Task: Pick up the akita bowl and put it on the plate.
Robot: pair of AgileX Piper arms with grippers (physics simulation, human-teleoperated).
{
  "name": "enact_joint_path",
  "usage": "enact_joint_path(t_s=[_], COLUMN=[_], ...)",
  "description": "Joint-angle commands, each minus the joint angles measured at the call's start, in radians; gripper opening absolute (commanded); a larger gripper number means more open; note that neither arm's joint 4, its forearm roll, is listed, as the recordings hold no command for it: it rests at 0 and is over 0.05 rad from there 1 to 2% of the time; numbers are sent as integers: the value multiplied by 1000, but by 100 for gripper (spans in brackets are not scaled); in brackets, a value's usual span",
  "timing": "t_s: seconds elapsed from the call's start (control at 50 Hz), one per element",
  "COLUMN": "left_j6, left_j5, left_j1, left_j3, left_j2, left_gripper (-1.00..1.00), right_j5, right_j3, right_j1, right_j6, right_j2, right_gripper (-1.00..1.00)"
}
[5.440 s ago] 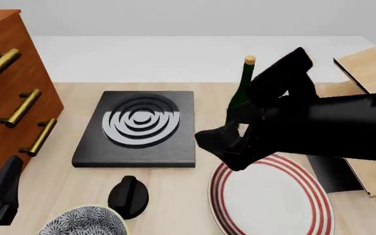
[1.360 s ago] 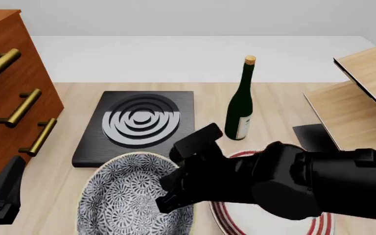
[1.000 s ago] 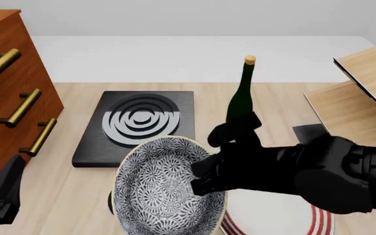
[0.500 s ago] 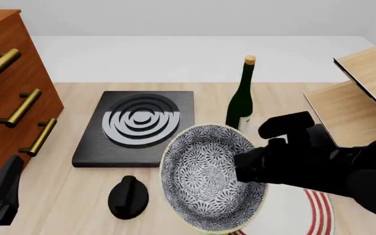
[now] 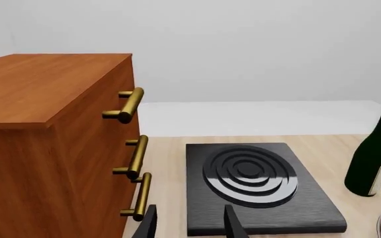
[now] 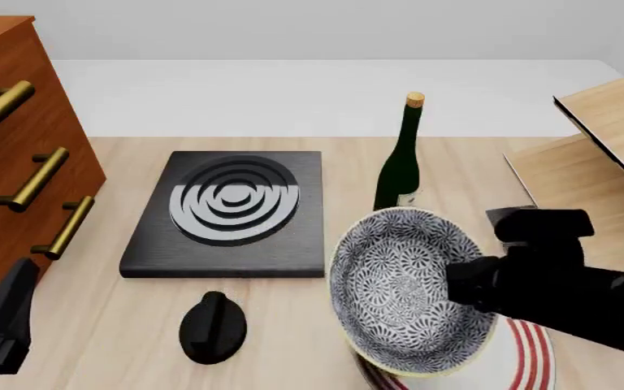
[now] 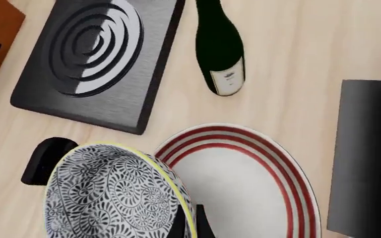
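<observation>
I have the akita bowl (image 6: 409,288) pinched by its rim in my right end effector (image 7: 189,224), tilted above the plate (image 7: 257,186) (left end effector (image 5: 189,225) spread, idle), so next I level and lower it.

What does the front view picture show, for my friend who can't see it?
The right tool holds the akita bowl tilted in the air, over the near left edge of the plate. Behind them stand a green wine bottle and a black stove slab, with a black knob in front and a wooden drawer cabinet at the left.
</observation>
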Motion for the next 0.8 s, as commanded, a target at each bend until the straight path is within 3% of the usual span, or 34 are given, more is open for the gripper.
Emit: enact_joint_path(t_s=[0.02,0.46,0.8], left_j6=[0,0,0], left_j5=[0,0,0], left_j1=[0,0,0], left_j3=[0,0,0], left_j2=[0,0,0], left_gripper=[100,100,100], right_j5=[-6,-78,-122], right_j3=[57,141,174], right_j1=[-93,-230,-277], right_j6=[11,2,7], right_j2=[-55,-22,5], right_gripper=[-100,-100,-100])
